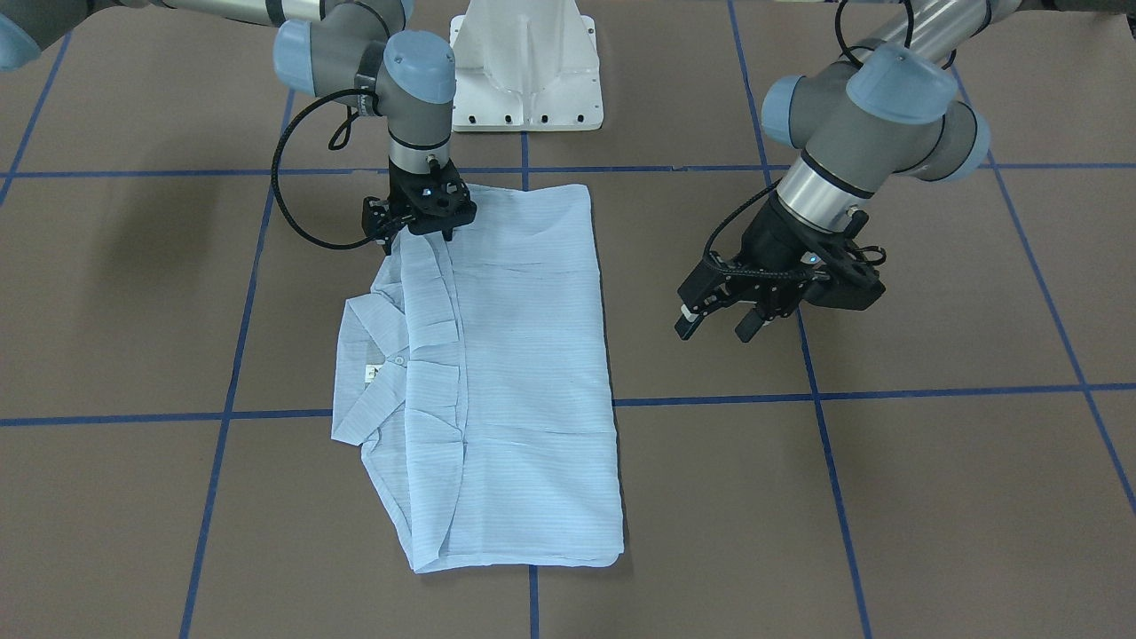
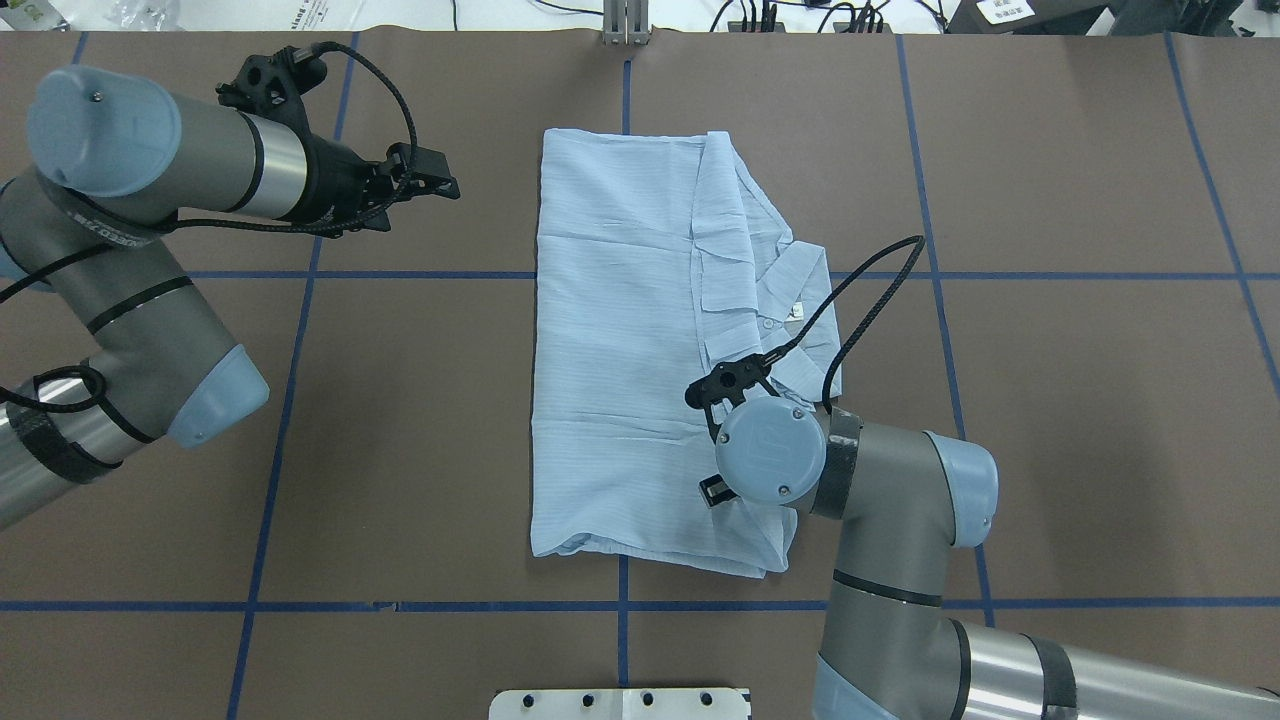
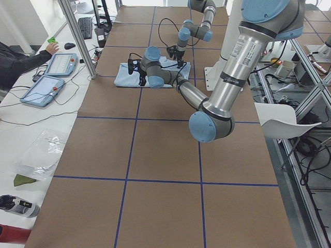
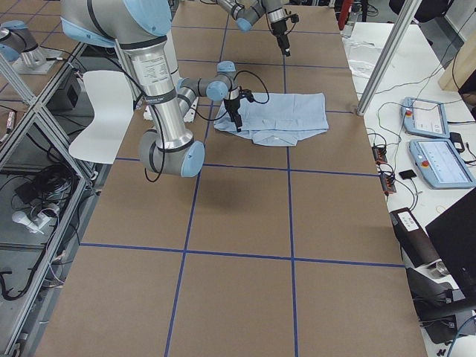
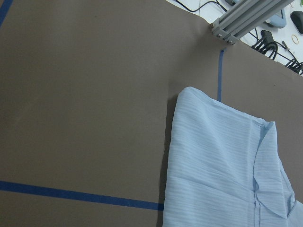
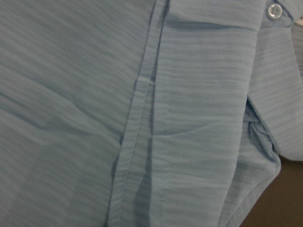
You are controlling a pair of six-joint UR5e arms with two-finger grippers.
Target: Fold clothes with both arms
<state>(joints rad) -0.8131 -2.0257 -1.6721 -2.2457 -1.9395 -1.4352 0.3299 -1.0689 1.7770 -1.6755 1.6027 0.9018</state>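
Note:
The light blue striped shirt (image 1: 524,373) lies folded into a long rectangle on the brown table, its collar (image 1: 373,373) and button placket along one long side. In the overhead view the shirt (image 2: 620,350) sits mid-table. My right gripper (image 1: 415,235) points straight down at the shirt's corner nearest the robot base, fingers apart, on or just above the cloth. The right wrist view is filled with the placket (image 6: 142,118) and a white button (image 6: 273,10). My left gripper (image 1: 714,324) hovers open and empty over bare table beside the shirt's plain long edge (image 5: 173,156), also seen from overhead (image 2: 435,175).
The white pedestal base (image 1: 528,71) stands at the robot's side of the table. Blue tape lines (image 1: 887,392) grid the brown surface. An aluminium post (image 5: 246,19) rises at the far edge. A person's hand (image 3: 51,47) and tablets (image 3: 44,88) are past that edge.

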